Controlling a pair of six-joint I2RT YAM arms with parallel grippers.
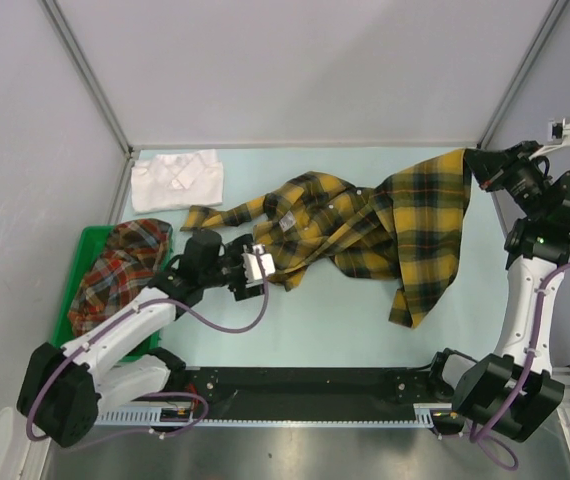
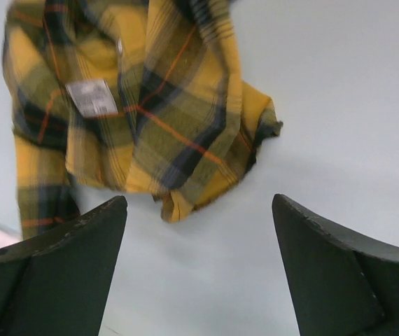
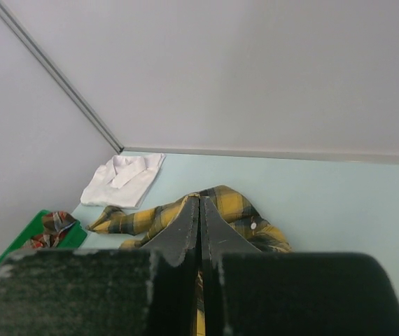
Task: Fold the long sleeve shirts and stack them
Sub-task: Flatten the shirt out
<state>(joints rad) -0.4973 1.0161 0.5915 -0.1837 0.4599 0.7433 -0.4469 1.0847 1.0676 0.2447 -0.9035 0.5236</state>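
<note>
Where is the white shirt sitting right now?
In the top view, the white shirt lies folded at the far left corner of the table, just beyond the green bin and left of the yellow plaid shirt.

Left jaws spread wide; right jaws (raised) clamped.

- Across the middle of the table [image 1: 315, 330], the yellow shirt [image 1: 355, 225] sprawls and blocks the way.
- A bare strip runs along the near edge.
- The white shirt [image 1: 177, 180] and the bin [image 1: 93, 238] fill the left side.

The left gripper [image 2: 198, 204] stands wide apart, empty. Just beyond it, the yellow-and-black plaid shirt [image 2: 150, 105] lies crumpled on the pale table [image 2: 339, 105], label [image 2: 91, 98] showing.
</note>
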